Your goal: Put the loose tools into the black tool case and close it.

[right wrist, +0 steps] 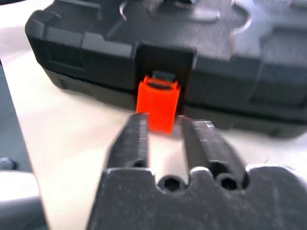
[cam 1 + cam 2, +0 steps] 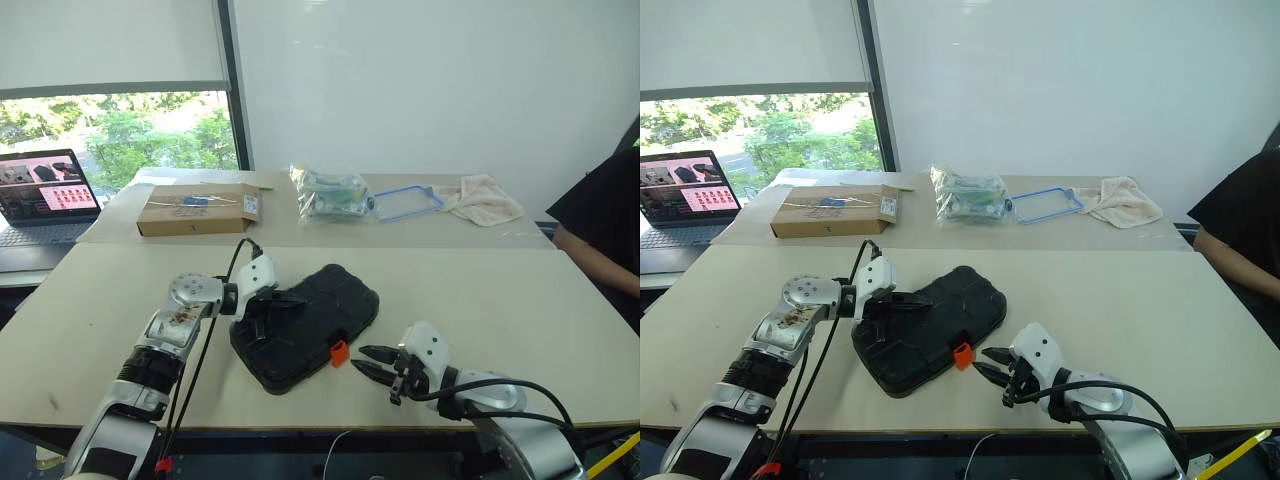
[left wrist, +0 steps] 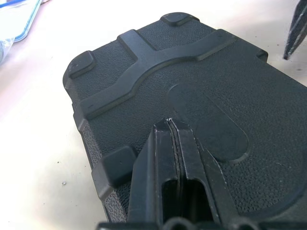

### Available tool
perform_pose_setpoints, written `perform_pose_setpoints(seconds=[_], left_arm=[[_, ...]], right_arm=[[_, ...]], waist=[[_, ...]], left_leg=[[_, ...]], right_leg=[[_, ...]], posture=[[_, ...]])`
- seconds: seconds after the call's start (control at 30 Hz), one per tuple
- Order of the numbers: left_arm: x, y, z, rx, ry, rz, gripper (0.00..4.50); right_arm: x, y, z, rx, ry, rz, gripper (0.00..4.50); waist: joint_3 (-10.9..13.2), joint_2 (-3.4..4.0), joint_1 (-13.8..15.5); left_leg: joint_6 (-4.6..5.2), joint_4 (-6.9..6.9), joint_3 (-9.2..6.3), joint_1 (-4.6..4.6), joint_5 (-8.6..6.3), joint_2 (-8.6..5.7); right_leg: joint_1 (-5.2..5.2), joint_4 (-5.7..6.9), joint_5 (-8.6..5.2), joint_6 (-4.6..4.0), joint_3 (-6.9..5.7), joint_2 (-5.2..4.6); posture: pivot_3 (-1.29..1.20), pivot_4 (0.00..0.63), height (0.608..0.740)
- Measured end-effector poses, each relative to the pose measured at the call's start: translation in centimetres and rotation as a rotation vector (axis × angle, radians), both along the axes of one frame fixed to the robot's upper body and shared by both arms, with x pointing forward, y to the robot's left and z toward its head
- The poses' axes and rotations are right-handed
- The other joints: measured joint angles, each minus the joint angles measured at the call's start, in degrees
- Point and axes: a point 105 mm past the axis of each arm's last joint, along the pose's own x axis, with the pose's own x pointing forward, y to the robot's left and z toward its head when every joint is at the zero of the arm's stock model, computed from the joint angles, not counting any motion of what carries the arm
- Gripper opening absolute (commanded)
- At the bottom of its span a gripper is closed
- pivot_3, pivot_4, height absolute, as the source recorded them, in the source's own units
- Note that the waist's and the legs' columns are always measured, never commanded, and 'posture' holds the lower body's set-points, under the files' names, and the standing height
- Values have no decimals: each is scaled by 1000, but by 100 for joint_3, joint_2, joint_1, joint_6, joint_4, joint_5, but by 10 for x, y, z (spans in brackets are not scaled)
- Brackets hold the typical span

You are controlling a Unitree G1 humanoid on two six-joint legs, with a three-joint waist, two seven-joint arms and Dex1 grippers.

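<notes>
So the left gripper [image 2: 292, 298] has its two black fingers pressed flat together, and their tips rest on the textured lid of the black tool case [image 2: 310, 325], toward its back edge. Nothing is pinched between them, just contact with the shell. The right gripper [image 2: 367, 361] sits just off the case's front edge with its fingers parted a bit, gap showing, empty, aimed at the small orange latch [image 2: 339, 352]. From the right wrist view the fingertips are just short of the latch, not on it.

The case is closed and lies flat on the beige table [image 2: 480, 320], between the two arms. Its long axis runs diagonally, from the near left corner up toward the far right, latch side facing the right gripper.

Further back there's a brown cardboard box [image 2: 198, 209], a clear plastic bag of stuff [image 2: 330, 194], a blue-rimmed frame [image 2: 407, 202], and a crumpled cloth [image 2: 485, 198]. A laptop [image 2: 45, 195] is off at the far left, and a person's dark sleeve [image 2: 600, 215] at the right edge.
</notes>
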Motion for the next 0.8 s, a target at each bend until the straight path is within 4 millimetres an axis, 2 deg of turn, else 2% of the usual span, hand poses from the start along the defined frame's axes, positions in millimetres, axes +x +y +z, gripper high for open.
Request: perform_pose_setpoints(seconds=[0.07, 0.2, 0.3, 0.53, 0.63, 0.7, 0.73, 0.8], left_arm=[[0, 0, 0, 0, -1, -1, 0], [-1, 1, 0, 4, 0, -3, 0], [-1, 1, 0, 5, 0, -5, 0], [-2, 2, -1, 9, 2, -9, 0], [-2, 3, -1, 9, 2, -9, 0], [-2, 3, -1, 11, 1, -9, 0], [-2, 3, -1, 11, 1, -9, 0], [-2, 3, -1, 10, -4, -10, 0]], right_arm=[[-4, 1, -7, 11, 59, -31, 3155], [-5, 6, -15, 69, 142, -95, 3155], [0, 13, -12, 111, 143, -135, 3155], [5, 16, -14, 70, 124, -147, 3155], [3, 9, -20, -13, 116, -130, 2490], [2, 7, -22, -35, 115, -120, 1692], [1, 7, -22, -40, 115, -116, 1551], [-1, 4, -24, -68, 117, -96, 812]], waist=[[0, 1, 1], [-3, 2, -12], [-4, 3, -15], [-4, 4, -23], [-4, 4, -22], [-4, 4, -24], [-4, 4, -26], [-4, 4, -25]], left_leg=[[1, 0, 0, 0, -1, 0], [2, 0, -1, 0, -1, 1], [2, 0, -1, 0, -1, 0], [2, -1, -2, -1, -1, 0], [2, -1, -1, -1, -1, -1], [3, -2, -2, -1, -2, 0], [3, -2, -2, 0, -2, 0], [3, -2, -2, 0, -2, 0]], right_leg=[[0, 0, 0, 0, 0, -1], [-1, 0, 0, 0, 0, 0], [-1, 0, 0, 0, 0, 0], [-1, -1, -1, 1, -1, 0], [-1, -2, -2, 2, -1, -1], [-1, -2, -2, 2, -1, 0], [-1, -2, -2, 2, -1, 0], [-1, -2, -3, 2, -1, 0]], posture=[[0, 150, 740], [0, 150, 740], [0, 150, 740], [0, 150, 740], [0, 150, 740], [0, 150, 740], [0, 150, 740], [0, 150, 740]])
